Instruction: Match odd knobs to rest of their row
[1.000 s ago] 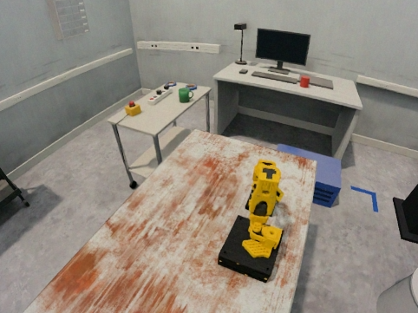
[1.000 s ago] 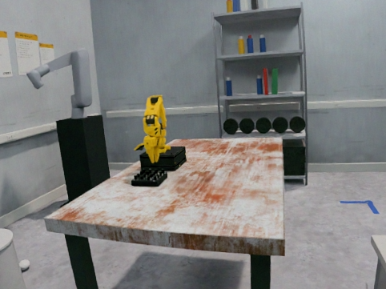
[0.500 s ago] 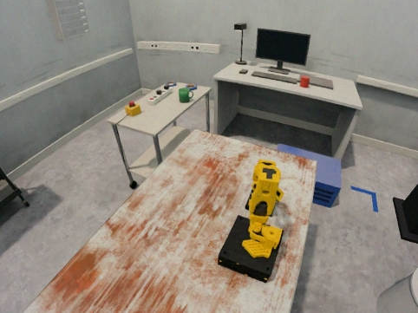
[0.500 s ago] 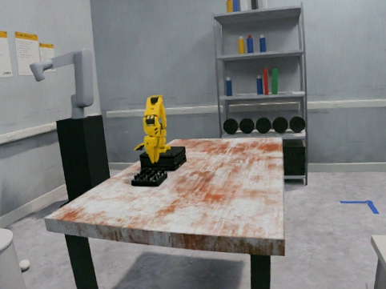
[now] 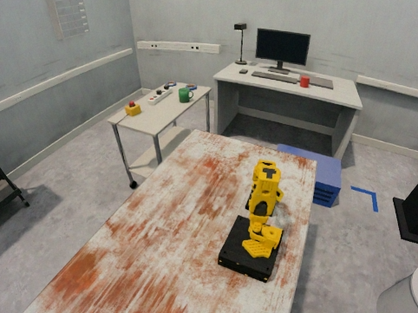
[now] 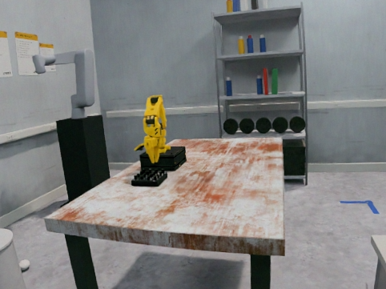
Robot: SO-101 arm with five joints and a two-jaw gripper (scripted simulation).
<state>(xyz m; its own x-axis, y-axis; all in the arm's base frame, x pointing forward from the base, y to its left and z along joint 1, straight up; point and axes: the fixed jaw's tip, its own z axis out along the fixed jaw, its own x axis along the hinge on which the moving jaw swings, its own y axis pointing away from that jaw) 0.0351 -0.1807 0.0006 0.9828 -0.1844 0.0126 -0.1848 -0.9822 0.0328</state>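
The yellow arm (image 5: 265, 191) stands folded on its black base block (image 5: 249, 251) near the table's right edge. In the exterior view the arm (image 6: 154, 126) rises from the base (image 6: 163, 158). The gripper (image 6: 154, 157) points down, low in front of the base, and looks wide open with nothing between the jaws. The black knob box (image 6: 151, 178) lies flat on the table just in front of the gripper, apart from it. Its knobs are too small to read. In the top view the arm hides most of the knob box (image 5: 246, 205).
The rust-stained table top (image 6: 200, 180) carries only the arm and the box. A grey arm on a black pedestal (image 6: 82, 148) stands by the table's edge close to the knob box. A blue crate (image 5: 327, 178) sits on the floor past the far end.
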